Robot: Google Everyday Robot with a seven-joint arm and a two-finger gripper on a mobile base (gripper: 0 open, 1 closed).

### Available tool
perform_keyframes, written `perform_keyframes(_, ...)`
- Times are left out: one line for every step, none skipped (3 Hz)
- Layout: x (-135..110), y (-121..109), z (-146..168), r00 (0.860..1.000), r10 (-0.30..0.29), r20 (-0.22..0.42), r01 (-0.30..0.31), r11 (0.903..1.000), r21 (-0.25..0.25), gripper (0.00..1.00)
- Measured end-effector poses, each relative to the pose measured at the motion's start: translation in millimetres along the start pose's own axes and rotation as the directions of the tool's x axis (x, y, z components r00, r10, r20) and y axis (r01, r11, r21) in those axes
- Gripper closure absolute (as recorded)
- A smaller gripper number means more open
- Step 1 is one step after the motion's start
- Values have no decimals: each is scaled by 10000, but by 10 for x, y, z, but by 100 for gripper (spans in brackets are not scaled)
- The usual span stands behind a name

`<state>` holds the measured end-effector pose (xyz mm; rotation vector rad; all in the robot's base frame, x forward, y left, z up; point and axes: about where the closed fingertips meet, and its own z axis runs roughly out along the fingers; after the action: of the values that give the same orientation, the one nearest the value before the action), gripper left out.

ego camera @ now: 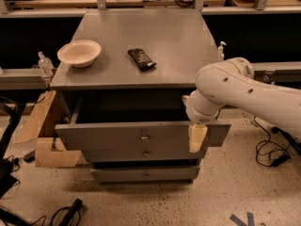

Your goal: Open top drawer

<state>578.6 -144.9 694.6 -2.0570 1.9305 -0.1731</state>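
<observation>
matt, perhaps metal top drawer [108, 135]; smooth plastic tool [197, 139] at front.

A: Where can a hand pass at the cabinet?

B: The top drawer [117, 134] stands pulled out, and its dark box is open from above at the view's left and middle. The gripper [197, 142] hangs over the right end of the front, and the white arm [244, 91] blocks that side.

A: And the cabinet top [188, 41]?

B: A bowl [79, 53] sits at the left and a dark wrapped bar [141, 59] in the middle. The right half is bare. Cardboard [44, 135] crowds the floor at the left, and cables [268, 154] lie at the right.
</observation>
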Motion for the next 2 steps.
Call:
perform_keyframes(0,0,0,10000,0,0,0,10000,-1,0)
perform_keyframes(-7,33,0,10000,10,-64,-11,10000,-73,26)
